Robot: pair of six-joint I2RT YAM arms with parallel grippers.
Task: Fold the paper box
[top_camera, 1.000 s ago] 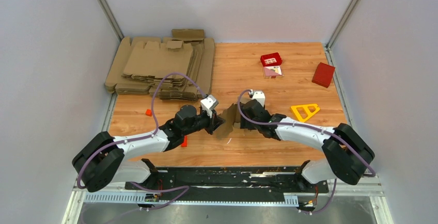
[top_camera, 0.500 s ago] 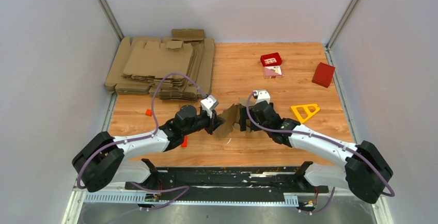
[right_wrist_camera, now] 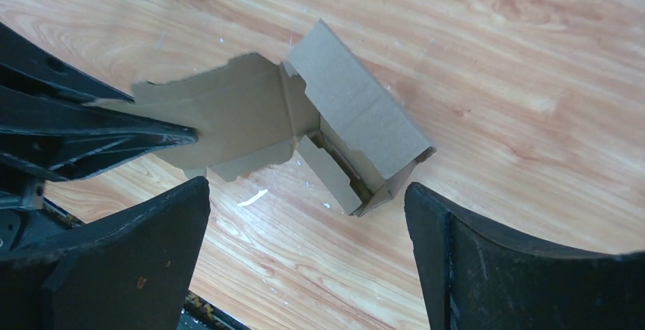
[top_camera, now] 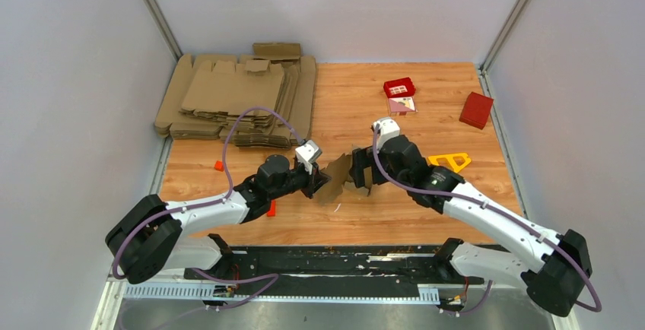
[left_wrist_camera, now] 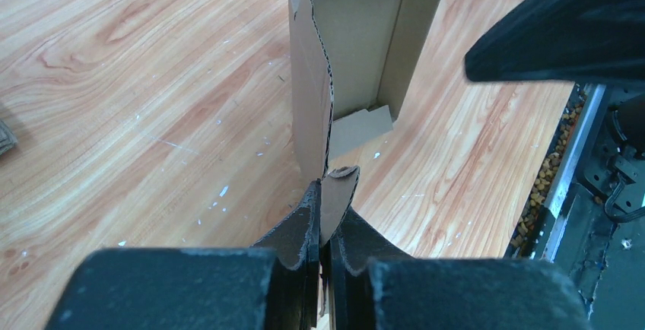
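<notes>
The paper box [top_camera: 340, 175] is a small brown cardboard piece, partly folded, standing on the wooden table between the two arms. One end forms an open rectangular shell [right_wrist_camera: 357, 128] and a flat flap [right_wrist_camera: 228, 113] sticks out toward the left arm. My left gripper [top_camera: 322, 182] is shut on the edge of that flap [left_wrist_camera: 325, 193]. The box's open trough [left_wrist_camera: 365, 41] stands upright just beyond it. My right gripper [top_camera: 366, 172] hovers above the box's right end, open wide [right_wrist_camera: 308, 187], touching nothing.
A big pile of flat cardboard blanks [top_camera: 236, 98] fills the far left. A red box [top_camera: 476, 109] and a red tray [top_camera: 399, 87] lie far right, and a yellow triangle [top_camera: 449, 163] sits beside the right arm. Small orange [top_camera: 218, 166] and red [top_camera: 271, 208] pieces lie near the left arm.
My right gripper has opened, let go of the box's right end, and risen almost straight up. The left gripper and the box have stayed put.
</notes>
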